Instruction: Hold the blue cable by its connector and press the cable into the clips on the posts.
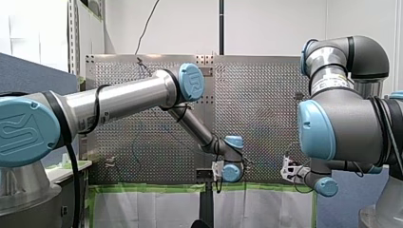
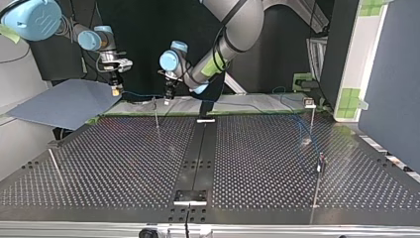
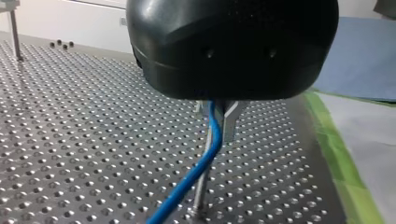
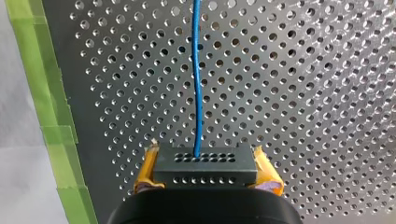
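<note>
Blue cable (image 4: 198, 70), a single thin strand, leaves one black connector (image 4: 205, 165) and runs straight ahead of the right hand (image 4: 206, 164), its long axis in line with that hand. Two yellow pads (image 4: 145, 170) clamp the connector, one on each side, over the perforated metal counter (image 4: 289, 93). Green tape (image 4: 32, 70) edges the counter beside the hand.

From across the counter, the right hand hangs at ten o'clock; the left hand (image 2: 168, 96) hangs nearer the centre, on its three o'clock side. The cable stretches almost level between them, trails on toward three o'clock, then drops toward four o'clock. The left hand's two metal fingers (image 3: 229, 123) stand narrow, pinching the cable, which slopes down past a thin post (image 3: 201, 191) directly under that hand. Four posts (image 2: 156, 116) show in that facing view: at nine, eight, three and four o'clock. Whether the cable sits in any clip cannot be told.
</note>
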`<state>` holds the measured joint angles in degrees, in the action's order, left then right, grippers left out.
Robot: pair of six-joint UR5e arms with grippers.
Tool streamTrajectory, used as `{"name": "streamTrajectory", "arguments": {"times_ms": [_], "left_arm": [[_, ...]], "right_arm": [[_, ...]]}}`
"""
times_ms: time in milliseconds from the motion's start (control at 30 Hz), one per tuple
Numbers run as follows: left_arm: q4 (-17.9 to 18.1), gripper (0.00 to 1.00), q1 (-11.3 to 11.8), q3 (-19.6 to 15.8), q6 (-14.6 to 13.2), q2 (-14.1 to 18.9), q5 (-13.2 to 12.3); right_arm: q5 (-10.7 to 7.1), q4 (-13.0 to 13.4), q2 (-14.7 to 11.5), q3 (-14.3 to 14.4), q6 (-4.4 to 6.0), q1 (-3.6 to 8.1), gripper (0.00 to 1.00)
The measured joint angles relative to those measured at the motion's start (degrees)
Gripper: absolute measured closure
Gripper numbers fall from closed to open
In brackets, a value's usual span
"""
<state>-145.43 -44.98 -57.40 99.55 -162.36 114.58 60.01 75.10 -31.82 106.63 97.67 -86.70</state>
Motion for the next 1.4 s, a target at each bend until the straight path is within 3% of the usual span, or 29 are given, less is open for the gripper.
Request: {"name": "streamTrajectory", "arguments": {"times_ms": [533,700,900,1100,1400], "left_arm": [[1.6,1.0,0.9,-1.0,-0.5,-0.1,-0.4],[1.6,1.0,1.5,-0.1,-0.6,0.0,-0.4],[1.6,1.0,2.4,0.7,-0.7,-0.1,-0.6],[1.4,1.0,3.3,1.1,-0.7,0.0,-1.1],[1.2,1.0,4.0,1.7,-0.6,0.0,-2.6]], "right_arm": [[-0.02,-0.5,1.1,-1.6,0.08,0.0,1.0],[0.18,-2.5,3.1,-3.9,-1.33,0.04,1.0],[0.44,-5.1,3.5,-5.8,-3.36,0.3,1.0],[0.31,-7.4,3.5,-6.9,-3.6,0.41,1.0],[0.29,-8.3,3.6,-8.4,-3.61,0.41,1.0]]}}
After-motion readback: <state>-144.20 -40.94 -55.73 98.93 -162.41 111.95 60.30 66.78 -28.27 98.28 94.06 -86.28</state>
